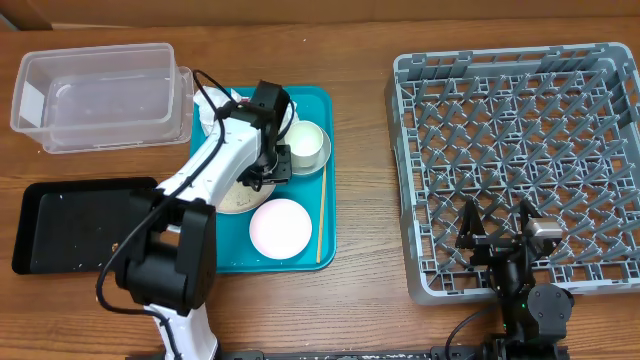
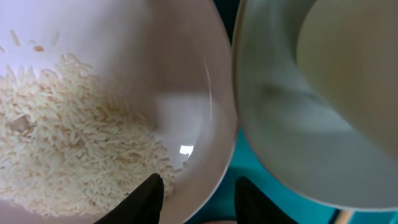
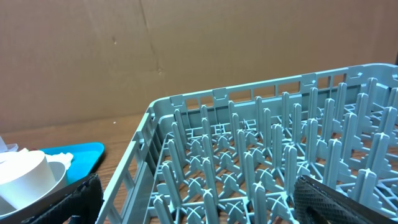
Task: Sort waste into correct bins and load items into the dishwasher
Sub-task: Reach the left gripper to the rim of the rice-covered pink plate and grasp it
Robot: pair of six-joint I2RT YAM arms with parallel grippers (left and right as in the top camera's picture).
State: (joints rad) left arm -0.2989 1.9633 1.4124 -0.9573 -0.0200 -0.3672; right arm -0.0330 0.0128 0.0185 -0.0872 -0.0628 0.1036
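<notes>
On the teal tray [image 1: 312,100] lies a large white plate [image 1: 232,198] [image 2: 186,74] with loose rice [image 2: 68,137] on it. My left gripper [image 1: 268,170] [image 2: 200,200] straddles the plate's right rim: one finger is over the rice side and the other outside over the teal, and a gap still shows. A white cup [image 1: 306,147] [image 2: 298,106] stands right beside that rim. A small pinkish plate [image 1: 280,227] lies nearer the front. My right gripper [image 1: 500,238] [image 3: 205,208] hangs open over the grey dishwasher rack [image 1: 500,60] [image 3: 249,93], holding nothing.
A clear tub [image 1: 100,95] stands at the back left and a black tray [image 1: 70,225] at the front left. A wooden chopstick [image 1: 322,215] lies along the teal tray's right side. Crumpled white paper [image 1: 210,112] sits at the tray's back left corner.
</notes>
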